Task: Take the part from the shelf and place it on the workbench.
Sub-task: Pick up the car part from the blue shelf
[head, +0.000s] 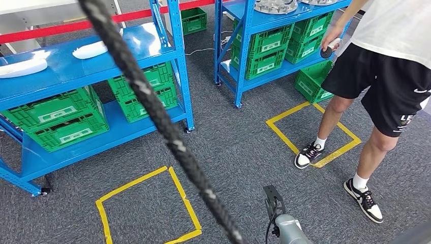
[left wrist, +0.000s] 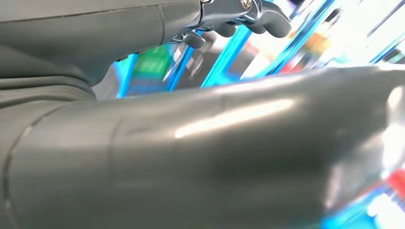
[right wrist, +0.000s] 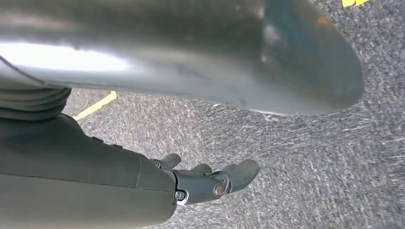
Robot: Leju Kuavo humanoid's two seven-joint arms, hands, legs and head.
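A thick dark braided rope [head: 162, 119] crosses the head view from the far left down to the near middle, cutting across the sight of the left blue shelf [head: 96, 56] and the grey carpet [head: 239, 147]. On that shelf's top board lie two white parts [head: 91, 49], one toward the far side and another [head: 20, 66] at the left edge; green crates [head: 56, 119] stand on its lower board. A second blue shelf [head: 264, 30] stands farther off to the right, with more green crates [head: 264, 51] and shiny metal pieces [head: 274, 6] on top. A person in dark shorts [head: 386, 86] stands on the right, one foot on a yellow tape square [head: 315, 134], a hand [head: 330, 40] holding a small dark round object by that shelf. A second yellow tape square [head: 147, 208] lies on the carpet nearer, to the left. A red barrier tape runs along the far side. A grey part of the robot's arm [head: 284, 223] rises at the near edge. The left wrist view, much blurred, shows the left robot hand [left wrist: 239, 16] against blue shelf posts, fingers loosely curled with nothing plainly in them; whether it is open or closed cannot be told. The right wrist view shows the right robot hand [right wrist: 210, 179] above the carpet, fingers stretched out and holding nothing.
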